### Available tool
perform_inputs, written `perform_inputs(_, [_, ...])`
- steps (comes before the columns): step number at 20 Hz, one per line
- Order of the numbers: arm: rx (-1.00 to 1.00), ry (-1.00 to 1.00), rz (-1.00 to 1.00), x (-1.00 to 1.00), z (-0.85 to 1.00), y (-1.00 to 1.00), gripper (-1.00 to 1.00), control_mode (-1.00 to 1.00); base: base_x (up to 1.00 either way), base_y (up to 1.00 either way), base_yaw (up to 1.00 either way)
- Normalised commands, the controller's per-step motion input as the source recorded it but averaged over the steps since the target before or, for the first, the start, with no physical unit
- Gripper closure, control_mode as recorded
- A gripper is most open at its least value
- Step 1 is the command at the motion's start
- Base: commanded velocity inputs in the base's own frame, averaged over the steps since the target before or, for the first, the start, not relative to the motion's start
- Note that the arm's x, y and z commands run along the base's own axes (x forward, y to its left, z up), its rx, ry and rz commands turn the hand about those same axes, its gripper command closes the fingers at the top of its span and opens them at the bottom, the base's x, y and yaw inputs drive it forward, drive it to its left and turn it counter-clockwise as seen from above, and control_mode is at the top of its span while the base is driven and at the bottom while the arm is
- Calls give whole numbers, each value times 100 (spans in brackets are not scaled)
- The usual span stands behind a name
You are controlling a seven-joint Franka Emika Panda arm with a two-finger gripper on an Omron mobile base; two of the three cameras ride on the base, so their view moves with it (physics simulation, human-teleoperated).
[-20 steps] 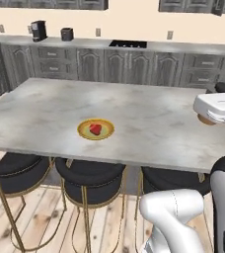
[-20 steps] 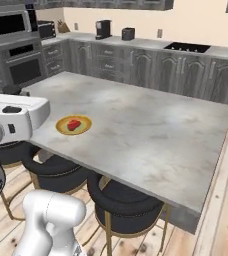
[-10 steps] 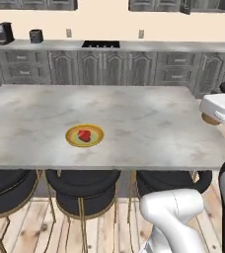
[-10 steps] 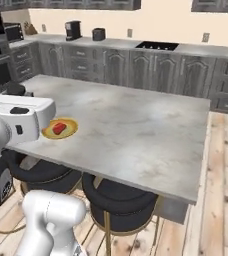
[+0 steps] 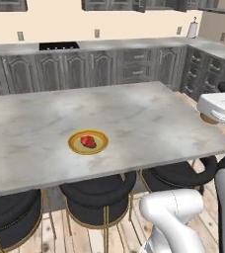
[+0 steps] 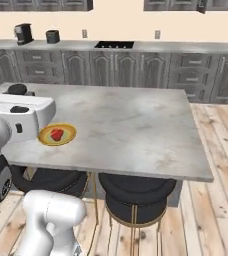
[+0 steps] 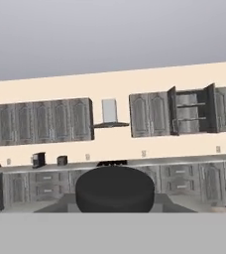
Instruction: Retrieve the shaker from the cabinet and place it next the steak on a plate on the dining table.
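1. Base has driven sideways along the table [image 5: 149, 123]; views shifted, things unmoved.
2. Gripper [image 5: 214, 114] clamped on shaker [image 5: 208, 119], at table's 3 o'clock edge.
3. Plate [image 5: 88, 142] with steak [image 5: 88, 141] lies toward 9 o'clock, well apart; placing not yet done.

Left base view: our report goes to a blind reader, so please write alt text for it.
A yellow plate holding a small red steak sits on the grey marbled dining table, with dark round stools tucked under its near edge. Grey base cabinets line the far wall.
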Motion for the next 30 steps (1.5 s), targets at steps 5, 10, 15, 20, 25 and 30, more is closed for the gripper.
perform_inputs(5, [0, 0, 0, 0, 0, 0, 100, 100, 19, 51, 11])
perform_inputs(10, [0, 0, 0, 0, 0, 0, 100, 100, 96, 3, 31])
perform_inputs(15, [0, 0, 0, 0, 0, 0, 100, 100, 93, -12, 48])
perform_inputs(20, [0, 0, 0, 0, 0, 0, 100, 100, 75, -2, 32])
perform_inputs(25, [0, 0, 0, 0, 0, 0, 100, 100, 62, -6, 9])
perform_inputs(30, [0, 10, 13, 49, -10, -46, 100, -100, 0, 0, 0])
